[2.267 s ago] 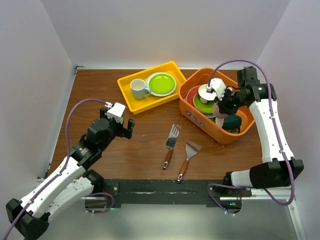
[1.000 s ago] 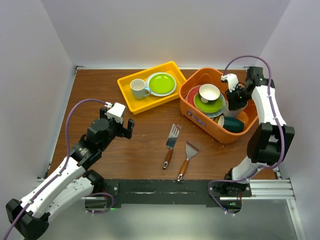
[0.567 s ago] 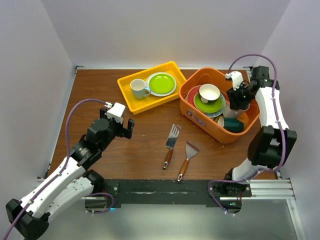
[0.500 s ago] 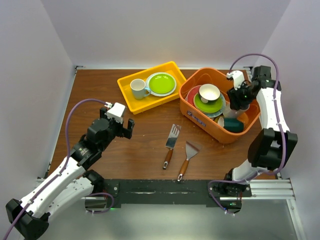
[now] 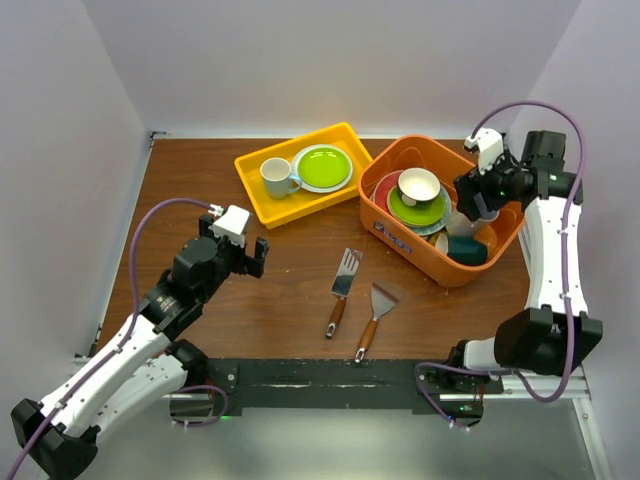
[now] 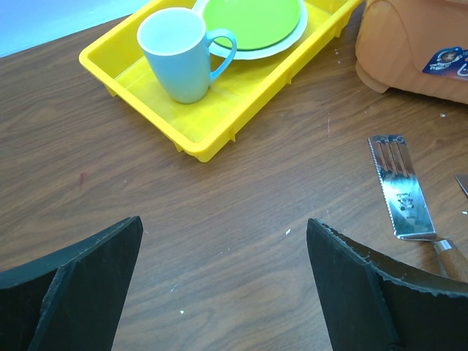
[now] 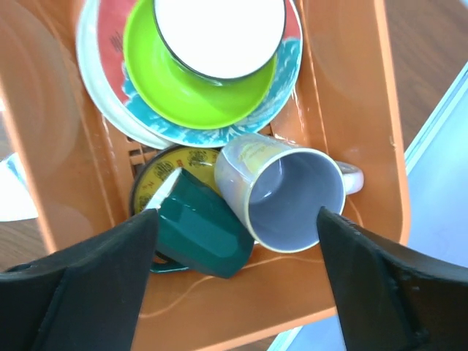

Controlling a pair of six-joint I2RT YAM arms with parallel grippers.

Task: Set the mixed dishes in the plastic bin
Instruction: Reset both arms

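Note:
The orange plastic bin [image 5: 392, 238] [image 7: 388, 110] holds a white bowl [image 5: 418, 185] [image 7: 219, 33] on a lime green plate [image 7: 172, 95] over patterned plates. Beside them lie a dark-teal mug [image 5: 468, 249] [image 7: 201, 223], a pale mug [image 7: 289, 194] on its side and a yellow patterned plate [image 7: 170, 164]. My right gripper [image 5: 466, 204] [image 7: 238, 281] hangs open above the mugs, holding nothing. Another lime green plate [image 5: 322, 167] [image 6: 252, 18] lies in the yellow tray [image 5: 262, 202]. My left gripper [image 5: 245, 250] [image 6: 223, 285] stands open over bare table.
The yellow tray [image 6: 212, 131] also holds a white mug with a pale-blue handle [image 5: 277, 178] [image 6: 175, 55]. Two wooden-handled spatulas [image 5: 342, 290] [image 5: 375, 318] lie on the table in front of the bin; one [image 6: 402, 197] shows in the left wrist view. White walls enclose the table.
My right gripper has opened and risen back toward the right, leaving the pale mug lying in the bin. The left arm has not moved.

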